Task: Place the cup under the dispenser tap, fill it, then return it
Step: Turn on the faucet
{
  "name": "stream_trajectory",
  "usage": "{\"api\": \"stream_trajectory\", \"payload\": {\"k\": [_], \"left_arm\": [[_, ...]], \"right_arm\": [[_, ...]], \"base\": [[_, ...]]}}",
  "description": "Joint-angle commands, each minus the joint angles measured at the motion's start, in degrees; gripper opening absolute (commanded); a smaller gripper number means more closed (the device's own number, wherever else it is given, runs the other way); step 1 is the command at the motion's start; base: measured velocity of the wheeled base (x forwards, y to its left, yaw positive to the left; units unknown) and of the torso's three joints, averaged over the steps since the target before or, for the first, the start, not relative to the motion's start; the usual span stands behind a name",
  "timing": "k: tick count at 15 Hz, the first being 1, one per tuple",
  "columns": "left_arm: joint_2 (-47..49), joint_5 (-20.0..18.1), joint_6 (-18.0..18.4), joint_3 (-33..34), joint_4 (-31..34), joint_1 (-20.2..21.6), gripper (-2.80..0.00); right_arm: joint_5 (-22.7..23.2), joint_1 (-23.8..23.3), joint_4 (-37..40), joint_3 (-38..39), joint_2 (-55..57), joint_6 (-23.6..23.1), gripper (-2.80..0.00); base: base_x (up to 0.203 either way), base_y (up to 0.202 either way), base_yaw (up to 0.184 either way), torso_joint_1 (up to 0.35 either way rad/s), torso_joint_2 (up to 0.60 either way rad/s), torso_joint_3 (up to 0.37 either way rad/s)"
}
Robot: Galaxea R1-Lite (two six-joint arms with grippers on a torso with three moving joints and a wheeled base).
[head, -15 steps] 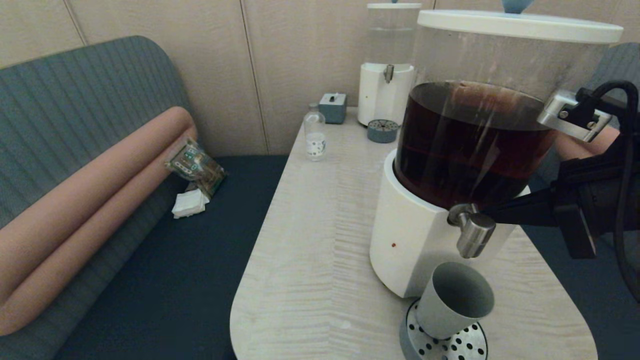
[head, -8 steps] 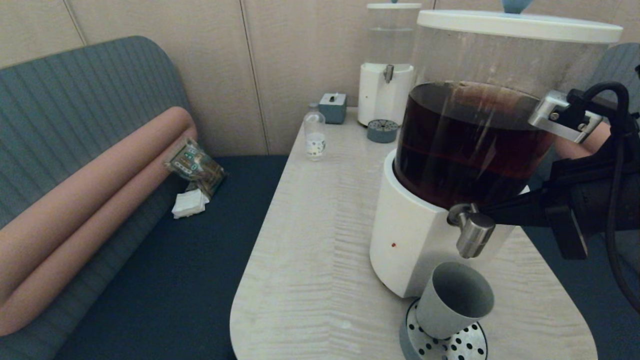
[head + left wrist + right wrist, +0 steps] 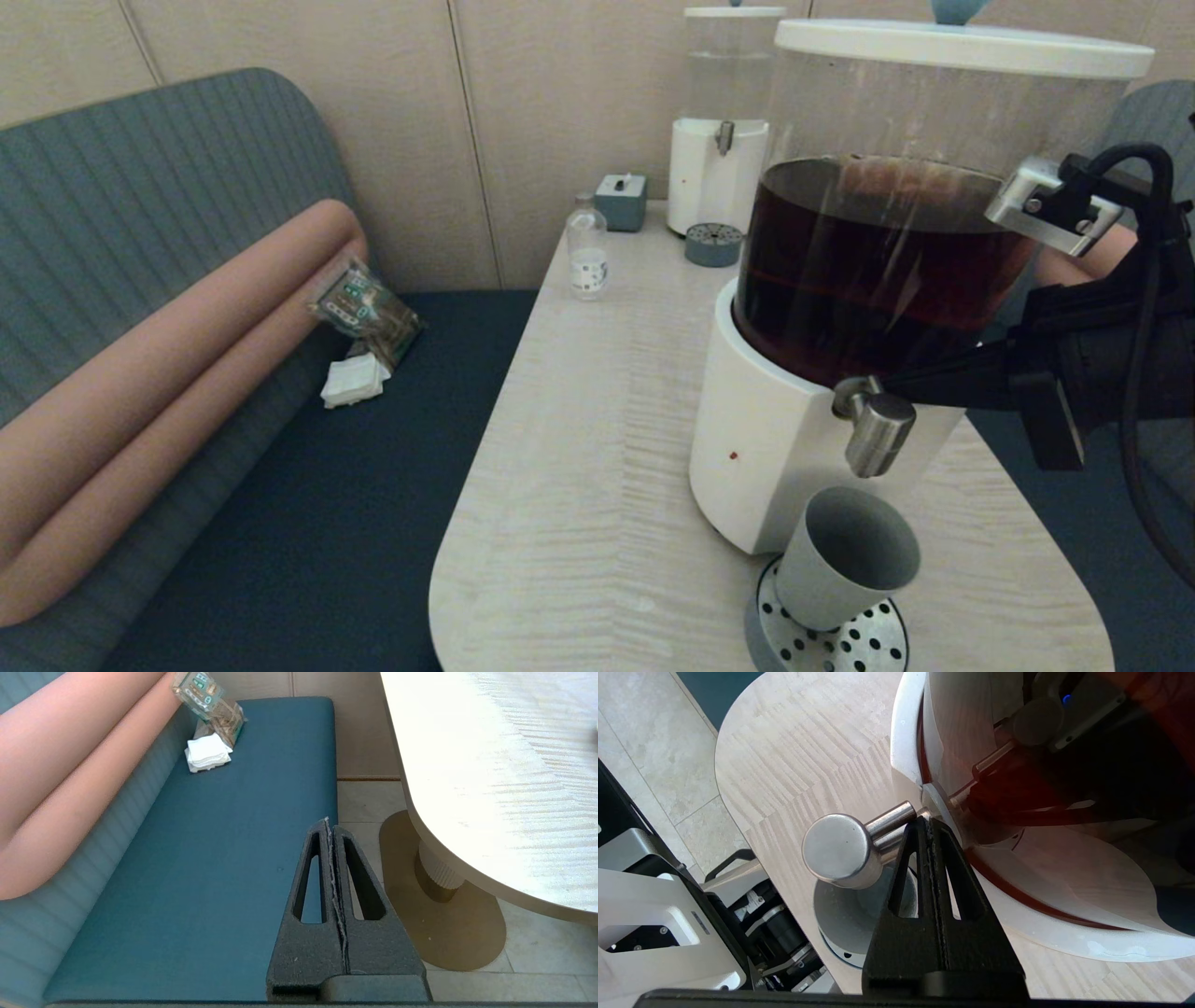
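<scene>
The grey-green cup [image 3: 845,558] stands on the perforated drip tray [image 3: 864,642] directly below the steel dispenser tap [image 3: 878,434] of the large dispenser [image 3: 794,448] with dark brown liquid. No liquid runs from the tap, and the cup's inside looks empty. My right gripper [image 3: 898,385] is shut, its fingertips pressed against the tap's stem beside the tank. In the right wrist view the shut tips [image 3: 926,823] touch the stem behind the tap [image 3: 838,849], with the cup [image 3: 852,907] underneath. My left gripper [image 3: 330,826] hangs shut and empty over the bench, off the table's left.
A clear small bottle [image 3: 588,254], a grey box [image 3: 621,201] and a second dispenser [image 3: 721,121] with clear liquid and its small drip tray [image 3: 713,245] stand at the table's far end. A packet [image 3: 364,308] and napkins [image 3: 353,381] lie on the bench.
My right arm has shifted slightly left against the tap stem, and the big dispenser has nudged a little with it. The cup has stayed in place.
</scene>
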Motion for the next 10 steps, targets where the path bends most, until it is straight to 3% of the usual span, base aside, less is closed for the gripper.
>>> {"api": "stream_trajectory", "payload": {"k": [1, 10], "left_arm": [[0.09, 0.02, 0.02, 0.0, -0.03, 0.02, -2.8], [0.09, 0.02, 0.02, 0.0, -0.03, 0.02, -2.8]], "right_arm": [[0.18, 0.22, 0.11, 0.08, -0.17, -0.03, -2.8], [0.27, 1.75, -2.79, 1.4, -0.61, 0.41, -2.8]], "base": [[0.0, 0.0, 0.0, 0.0, 0.0, 0.0], [0.0, 0.0, 0.0, 0.0, 0.0, 0.0]]}}
